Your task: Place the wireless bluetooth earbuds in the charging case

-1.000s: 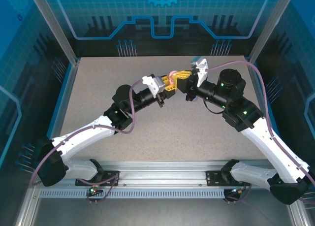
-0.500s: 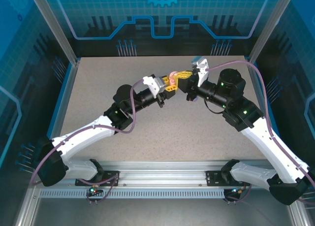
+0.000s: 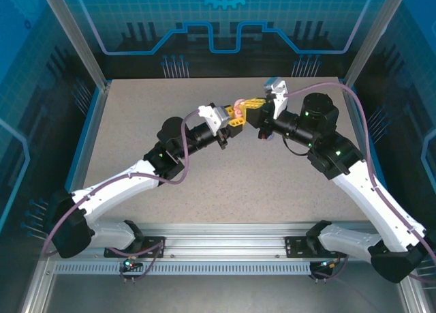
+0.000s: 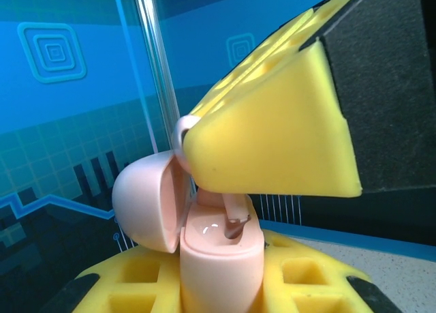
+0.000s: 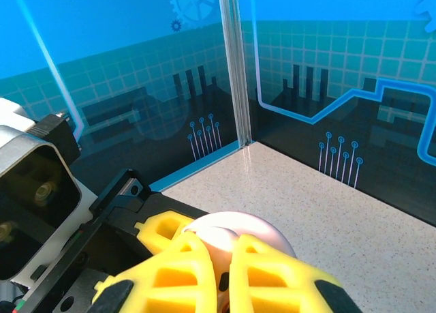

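Together, we are pinching a smooth, pale pink charging case (image 4: pixel 221 258), its domed lid (image 4: pixel 146 200) hinged open leftward, in our nearly closed left fingers (image 3: pixel 236 119) over the far middle of the speckled desk (image 3: pixel 136 136). Our blocky yellow right fingers (image 3: pixel 253 104) are clamping a glossy pink earbud (image 4: pixel 181 131) just above it.

Above the back middle of the surface (image 3: pixel 272 183), the case (image 4: pixel 221 258) stands upright between the fingers of the left end effector (image 3: pixel 236 118). In the left wrist view its lid (image 4: pixel 146 200) hangs open at the left. The right end effector (image 3: pixel 248 105) sits just above the case, and an earbud (image 4: pixel 233 221) under its tip reaches down into the case.
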